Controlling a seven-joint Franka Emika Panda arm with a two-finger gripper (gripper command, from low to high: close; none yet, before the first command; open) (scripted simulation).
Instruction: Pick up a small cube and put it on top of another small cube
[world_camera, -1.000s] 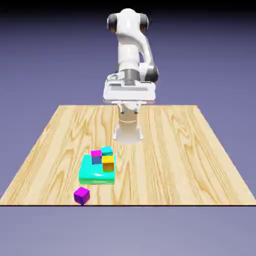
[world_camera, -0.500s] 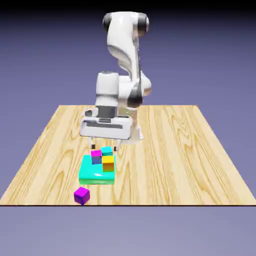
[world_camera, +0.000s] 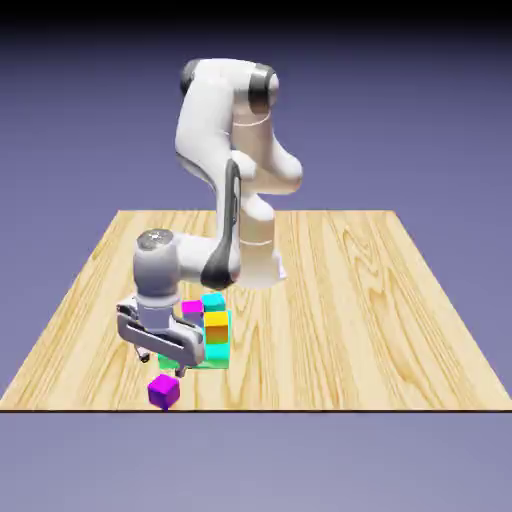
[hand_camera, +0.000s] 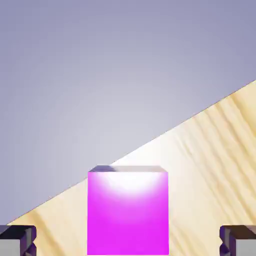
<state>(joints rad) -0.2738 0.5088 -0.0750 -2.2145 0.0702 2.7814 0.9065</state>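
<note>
Since your gripper (world_camera: 162, 365) is hanging over the purple cube (world_camera: 164, 391) w/ nothing in it, I'd call this the last bit of lining up b4 the grab. Jaws look wide open, tips well clear of the cube on both sides. Cube's sitting on the table (world_camera: 330, 350) at the near edge, toward the exterior view's left, just nearer than the green slab (world_camera: 220, 353).

What could bite you, imo: the cube's rly close to that near edge, so if you come down off-centre a fingertip could land on it or shove it off. Close too high & you'd prob only pinch the top, then it tilts or slips on the lift. Going back toward the slab, a low carry could clip the orange cube (world_camera: 216, 327) or the magenta-topped one (world_camera: 192, 307). Can't tell which cube you're meant to stack on, btw.

As for the cams, hand view shows the cube squared up & roughly centred btwn the tips, which ext view can't rly confirm. Ext view gives you the slab, the cyan cube (world_camera: 213, 301) & the other two, none of which the hand cam sees.
</note>
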